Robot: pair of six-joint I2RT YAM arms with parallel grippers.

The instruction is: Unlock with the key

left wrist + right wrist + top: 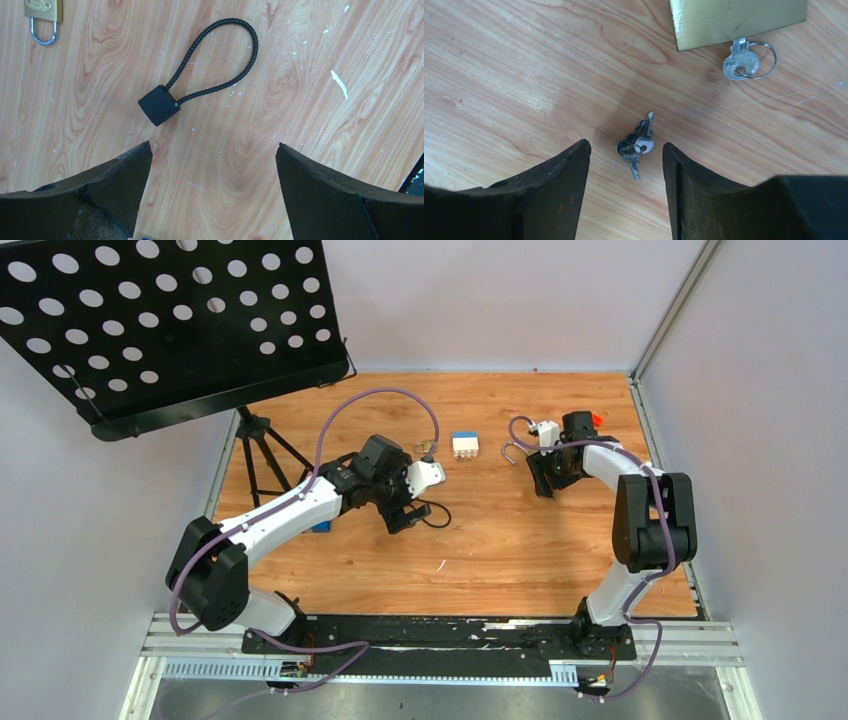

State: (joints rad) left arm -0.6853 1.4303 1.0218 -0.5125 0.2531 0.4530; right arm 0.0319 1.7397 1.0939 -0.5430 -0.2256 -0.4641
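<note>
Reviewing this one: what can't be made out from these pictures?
Big padlock: right wrist view, top edge cuts off most of its body.
Small padlock: left wrist view, top edge cuts off its body.
Keys: right wrist view, they overlap, number unclear; not findable in the top view.
Blue object: top view, mostly hidden under the left arm.

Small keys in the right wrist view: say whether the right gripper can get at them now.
Probably yes. The right gripper brackets the small keys, a finger on each side, nothing between. The brass padlock lies clear of them.
</note>
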